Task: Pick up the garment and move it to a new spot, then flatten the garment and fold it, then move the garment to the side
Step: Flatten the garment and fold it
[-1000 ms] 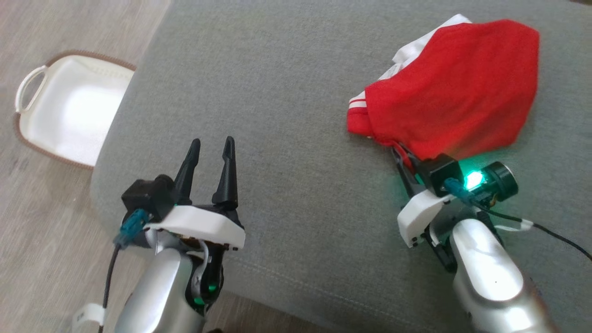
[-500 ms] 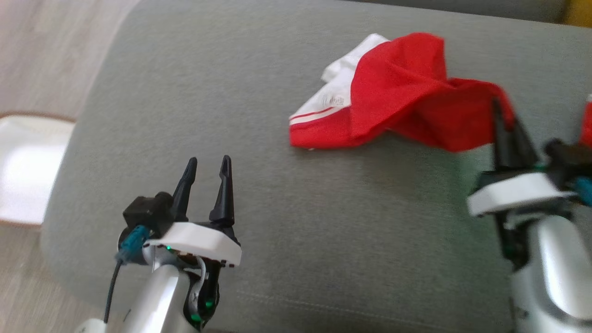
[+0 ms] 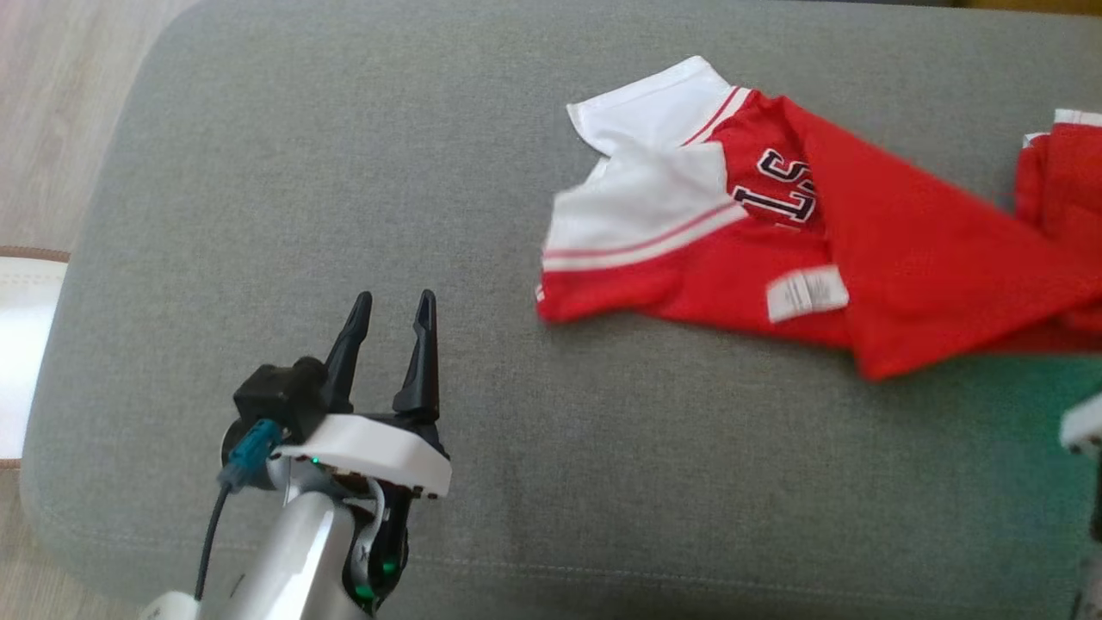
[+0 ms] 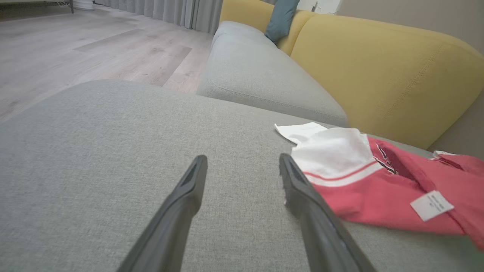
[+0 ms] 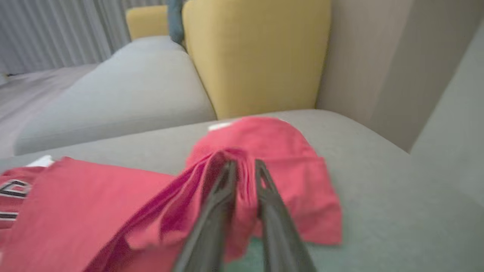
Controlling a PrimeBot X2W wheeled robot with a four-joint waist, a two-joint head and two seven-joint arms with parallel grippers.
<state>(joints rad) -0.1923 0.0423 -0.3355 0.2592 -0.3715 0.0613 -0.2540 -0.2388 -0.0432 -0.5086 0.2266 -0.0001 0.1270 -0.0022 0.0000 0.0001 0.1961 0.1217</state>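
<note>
Beyond the left edge of the grey cushion (image 3: 284, 155), a white basket (image 3: 19, 362) stands on the floor; its contents cannot be told. Left gripper (image 3: 394, 297): over the cushion's near left part, fingers spread and empty, with bare cushion all around. The garment (image 3: 913, 258), red and white, lies rumpled on the cushion's right half. Right gripper (image 5: 245, 168): jaws nearly together, pinching a raised red fold at the garment's right end.
</note>
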